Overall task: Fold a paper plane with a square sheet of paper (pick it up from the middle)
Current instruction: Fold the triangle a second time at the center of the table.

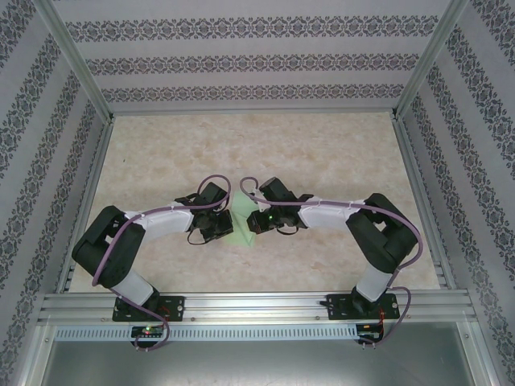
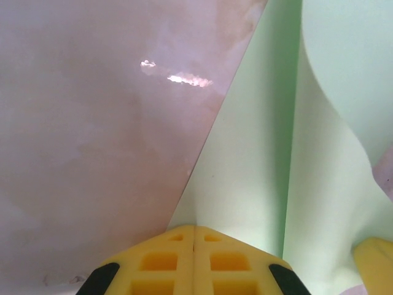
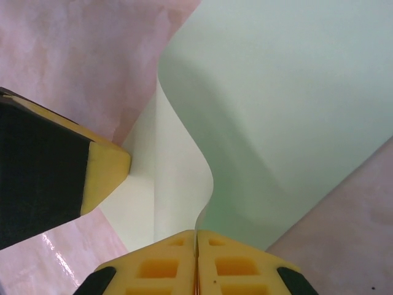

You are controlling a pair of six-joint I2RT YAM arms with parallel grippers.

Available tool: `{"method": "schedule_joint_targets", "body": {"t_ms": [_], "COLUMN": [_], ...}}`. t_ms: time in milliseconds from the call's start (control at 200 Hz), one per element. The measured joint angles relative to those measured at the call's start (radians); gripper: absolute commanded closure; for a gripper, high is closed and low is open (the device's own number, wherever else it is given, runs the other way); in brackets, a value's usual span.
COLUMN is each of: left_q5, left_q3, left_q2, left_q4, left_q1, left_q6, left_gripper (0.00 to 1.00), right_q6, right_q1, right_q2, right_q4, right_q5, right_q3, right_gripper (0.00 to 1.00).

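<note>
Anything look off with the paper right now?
The green sheet bows up in a loose curl between the left gripper and right gripper instead of lying flat, so the fold looks uneven. No tear visible.

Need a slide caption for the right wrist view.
Right gripper shut on the green sheet, which bows in a soft curl over the pale table.

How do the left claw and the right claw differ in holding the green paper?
The left claw is closed where a straight edge of the sheet meets the table; the right claw is closed on a curling, wavy edge. The left claw reaches in from the left, the right claw from the right. Both are shut on the same sheet.
</note>
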Motion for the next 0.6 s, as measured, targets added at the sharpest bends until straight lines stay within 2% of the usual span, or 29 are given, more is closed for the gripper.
{"method": "schedule_joint_targets", "body": {"t_ms": [599], "left_q5": [-0.002], "left_q3": [0.014], "left_q2": [0.009], "left_q4": [-0.018], "left_q1": [-0.001], "left_q6": [0.006], "left_gripper": [1.00], "right_q6": [-0.068], "right_q1": [-0.016], "right_q2": [0.064], "right_q4": [-0.070], "right_q5": [0.008], "right_q3": [0.077], "right_gripper": [0.89]}}
